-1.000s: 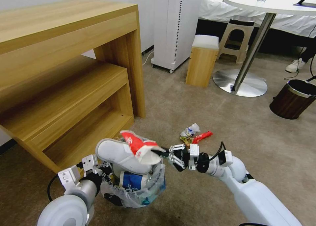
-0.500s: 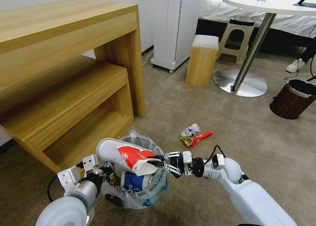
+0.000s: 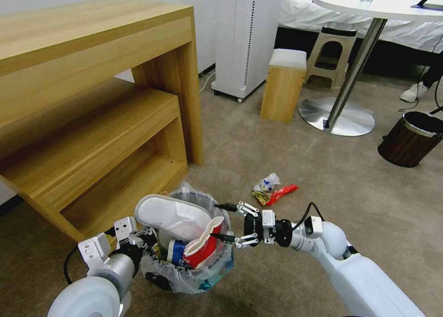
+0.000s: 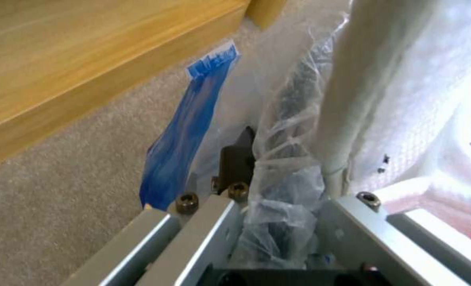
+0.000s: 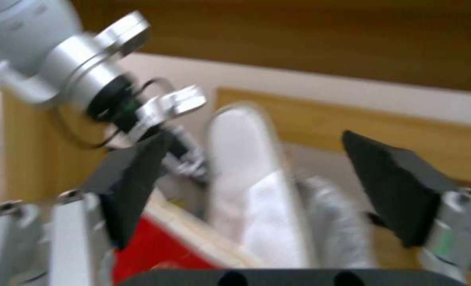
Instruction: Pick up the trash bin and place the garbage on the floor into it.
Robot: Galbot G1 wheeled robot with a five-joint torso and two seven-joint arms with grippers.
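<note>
Even, soft indoor light fills the head view, which is sharp throughout; the round table's metal foot (image 3: 336, 116) catches a pale sheen, the recess under the wooden shelf unit (image 3: 92, 123) lies in shade, and straight edges bow towards the frame's borders. The left wrist view is bright, washed nearly white where light strikes the white slipper (image 4: 405, 119), and soft in focus. The right wrist view is smeared by motion blur, its dark fingertips (image 5: 400, 190) and everything beyond them indistinct.
</note>
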